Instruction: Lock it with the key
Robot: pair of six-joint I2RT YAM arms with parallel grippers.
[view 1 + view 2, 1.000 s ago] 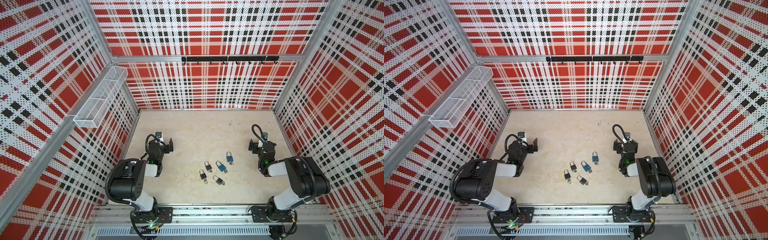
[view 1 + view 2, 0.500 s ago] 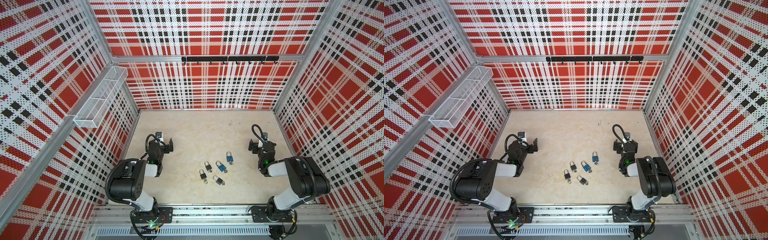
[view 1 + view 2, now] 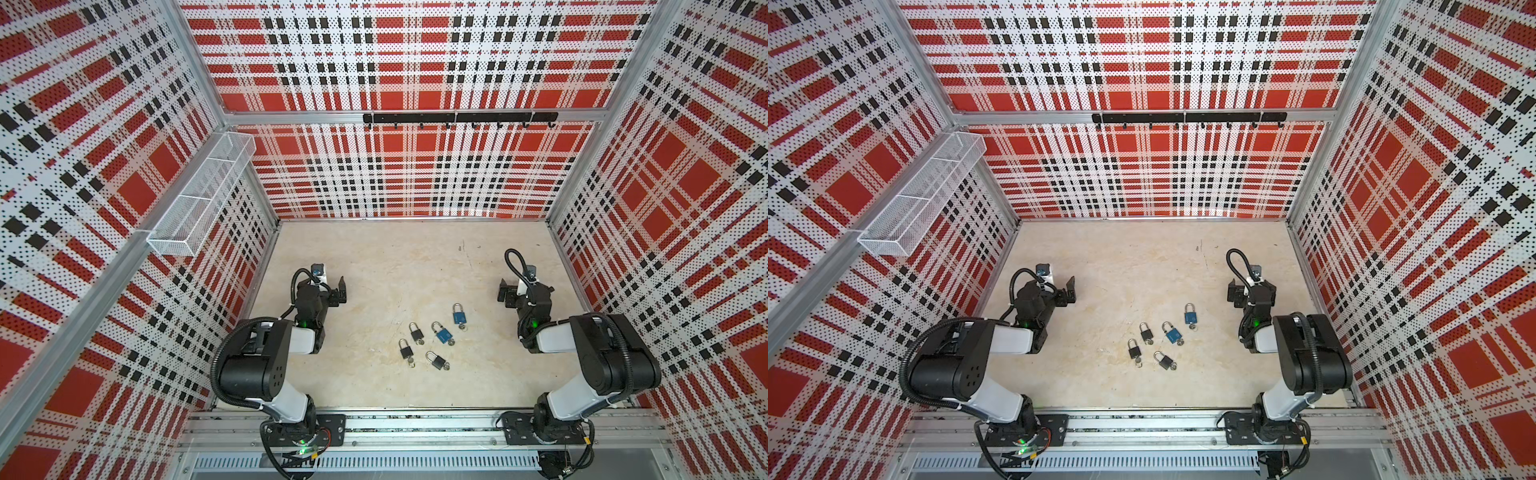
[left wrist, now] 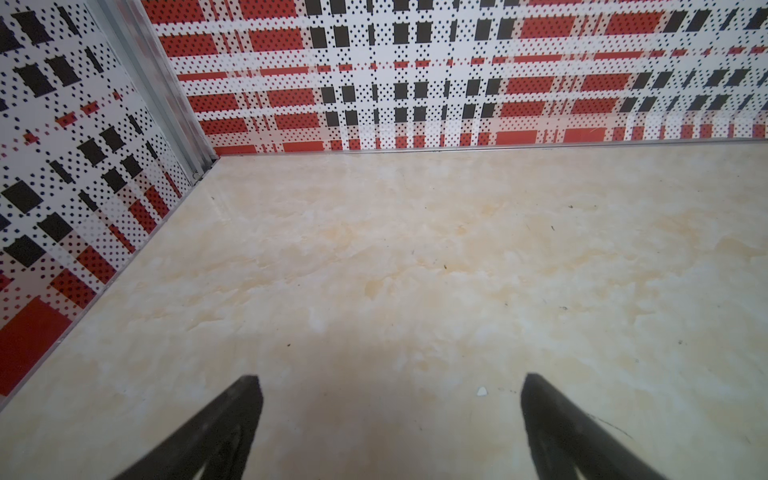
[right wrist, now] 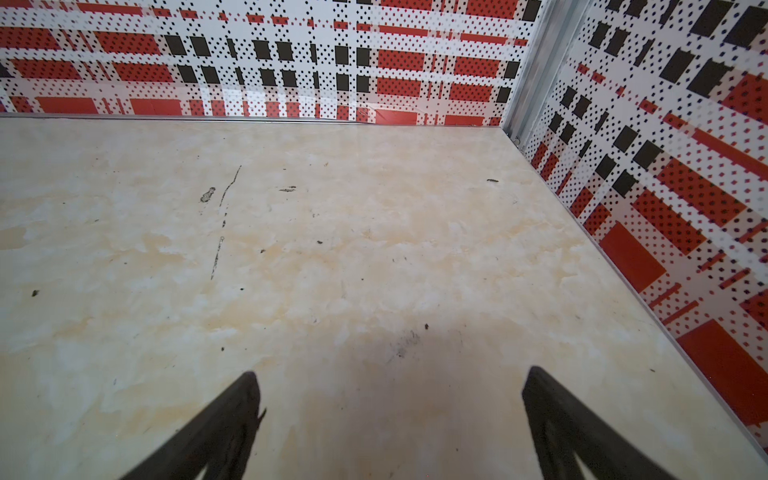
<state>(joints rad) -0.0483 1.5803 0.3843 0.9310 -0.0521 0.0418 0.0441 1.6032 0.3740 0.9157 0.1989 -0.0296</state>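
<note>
Walls [image 3: 415, 178]: red, black and white plaid perforated panels on three sides.
Table [image 3: 395, 266]: beige marbled top, scuffed towards the back.
Wire basket [image 3: 199, 199]: white, mounted on the left wall.
Hook rail [image 3: 459, 118]: black, on the back wall.
Left gripper [image 3: 338, 291]: jaws spread wide, grasping nothing, low over the table near the left wall; its fingers [image 4: 232, 415] frame only tabletop.
Right gripper [image 3: 505, 295]: jaws equally wide, nothing held, low over the table near the right wall.
Black padlocks [image 3: 417, 333]: three, flat on the table between the arms, towards the front.
Blue padlocks [image 3: 443, 334]: two, just beside the black ones, well apart from both grippers.
Keys [image 3: 462, 327]: small silver bits at each padlock's base; too small to tell whether inserted.
</note>
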